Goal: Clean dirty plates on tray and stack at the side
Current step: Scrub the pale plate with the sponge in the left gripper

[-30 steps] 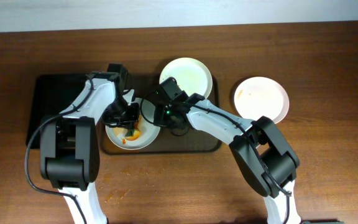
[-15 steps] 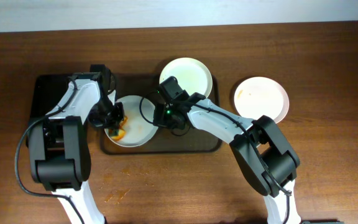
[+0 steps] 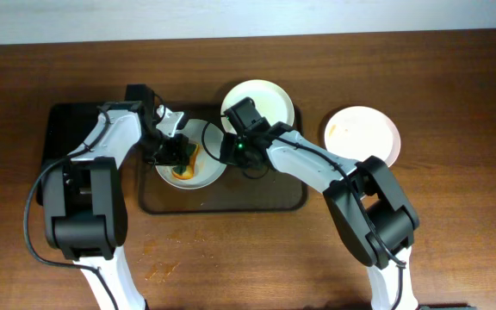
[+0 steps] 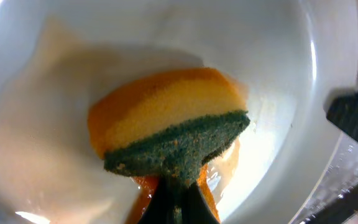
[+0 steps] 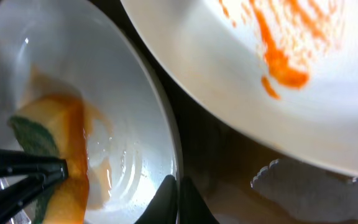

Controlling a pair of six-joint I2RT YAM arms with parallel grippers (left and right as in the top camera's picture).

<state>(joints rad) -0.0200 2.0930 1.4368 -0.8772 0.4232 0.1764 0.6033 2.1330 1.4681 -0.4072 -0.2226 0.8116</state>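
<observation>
1. The step in hand is scrubbing: the left gripper (image 4: 178, 200) is clamped on a yellow sponge (image 4: 166, 121) with a green scouring face and presses it into the bowl of the first plate (image 4: 284, 93).
2. That first plate (image 3: 208, 169) lies on the left part of the brown tray (image 3: 231, 198). Orange sauce and a wet film show around the sponge, so it does not look clean yet.
3. The right gripper (image 5: 179, 202) sits at the plate's right rim. Its two tips appear pinched together over the edge, steadying the plate while the other arm wipes.
4. The second plate (image 3: 270, 102) rests at the tray's back edge, just beside the first. The right wrist view shows orange streaks across it, so it awaits wiping.
5. The third plate (image 3: 362, 136) lies on the table (image 3: 455, 86) to the right, well apart from the tray, with only faint orange marks near its left side.
6. By this reading the task is roughly a third along.
7. The next move calls for sweeping the sponge across the remaining sauce while the rim stays held. The plate must then be lifted level and carried onto the third plate.
8. The risk is the wet rim slipping from the pinch.
</observation>
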